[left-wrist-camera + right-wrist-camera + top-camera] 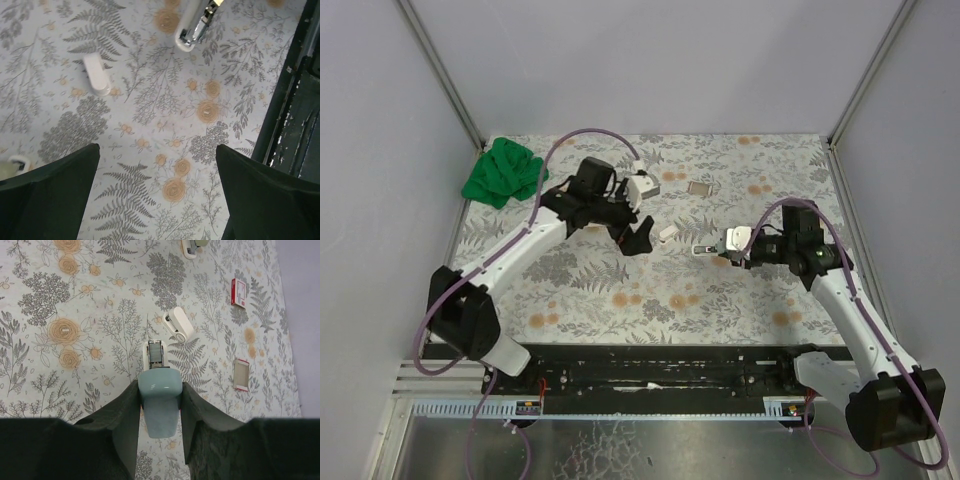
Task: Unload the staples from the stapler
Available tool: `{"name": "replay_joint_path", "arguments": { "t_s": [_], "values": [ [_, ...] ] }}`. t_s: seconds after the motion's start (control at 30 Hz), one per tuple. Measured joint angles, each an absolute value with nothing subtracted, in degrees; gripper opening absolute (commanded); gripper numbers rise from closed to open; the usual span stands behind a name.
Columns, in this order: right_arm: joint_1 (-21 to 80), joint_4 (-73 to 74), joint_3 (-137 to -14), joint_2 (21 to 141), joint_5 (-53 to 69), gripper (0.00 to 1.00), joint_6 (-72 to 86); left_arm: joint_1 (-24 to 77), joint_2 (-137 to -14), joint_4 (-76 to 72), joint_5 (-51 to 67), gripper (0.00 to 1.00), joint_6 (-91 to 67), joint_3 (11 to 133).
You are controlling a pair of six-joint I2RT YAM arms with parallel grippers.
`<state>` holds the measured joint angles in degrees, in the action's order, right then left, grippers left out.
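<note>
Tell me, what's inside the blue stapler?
A grey metal channel shows at the stapler's front end. The blue top and the right gripper's jaws cover the rest, so staples cannot be seen.

Stapler (192, 27) cropped by top edge

A small stapler (160, 410) with a rounded, pale blue-green plastic body is shown clamped on both sides between the two fingers of the right claw (160, 386). It is held tilted nose down, its long axis in line with the claw. In the overhead view its nose (704, 248) is pointed left, towards the middle of the fern-and-flower patterned desk (600, 290). A white tray carrying a grey metal channel (157, 353) is seen projecting from the front of the body, open from above. Whether staples lie in that channel cannot be told. From the left wrist camera the shiny metal front end (194, 27) is seen near the top edge.
</note>
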<state>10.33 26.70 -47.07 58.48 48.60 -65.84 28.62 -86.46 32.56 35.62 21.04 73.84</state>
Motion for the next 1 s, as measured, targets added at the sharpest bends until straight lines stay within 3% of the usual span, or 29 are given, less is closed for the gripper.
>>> {"name": "replay_joint_path", "arguments": {
  "t_s": [0.57,1.0],
  "values": [
    [10.33,31.79,-45.12,56.25,55.94,0.00,-80.40,39.81,-103.26,32.62,37.21,1.00,19.00,84.82],
    [10.33,41.54,-45.56,54.85,62.22,0.00,-89.82,41.43,-108.60,34.22,39.27,1.00,18.87,88.71]
  ]
}}
